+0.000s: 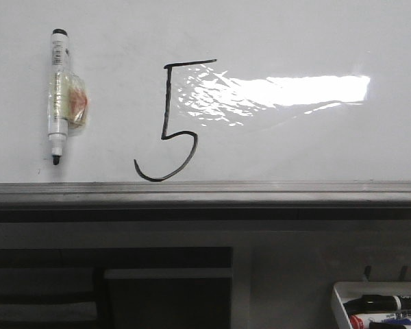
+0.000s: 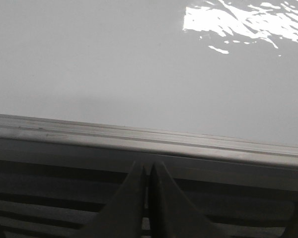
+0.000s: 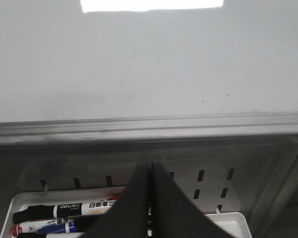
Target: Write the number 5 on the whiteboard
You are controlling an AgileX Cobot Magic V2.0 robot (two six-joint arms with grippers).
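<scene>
The number 5 (image 1: 170,123) is drawn in thin black strokes on the whiteboard (image 1: 294,41), centre-left of the front view, its top bar at 12 o'clock and hooked tail curling to 7 o'clock, ending just above the grey rail (image 1: 205,192). A bright light glare (image 1: 281,92) sits at 3 o'clock of the 5, touching its top bar. A black-capped marker (image 1: 58,96) is stuck upright on the board at 9 o'clock of the 5, well apart, tip down, with a clear wrap around its middle. My left gripper (image 2: 149,171) has fingers pressed together, holding nothing, just below the rail. My right gripper (image 3: 150,166) is likewise closed and empty, over the white tray (image 3: 20,201) holding markers (image 3: 59,210); that tray (image 1: 339,301) shows at 5 o'clock in the front view.
</scene>
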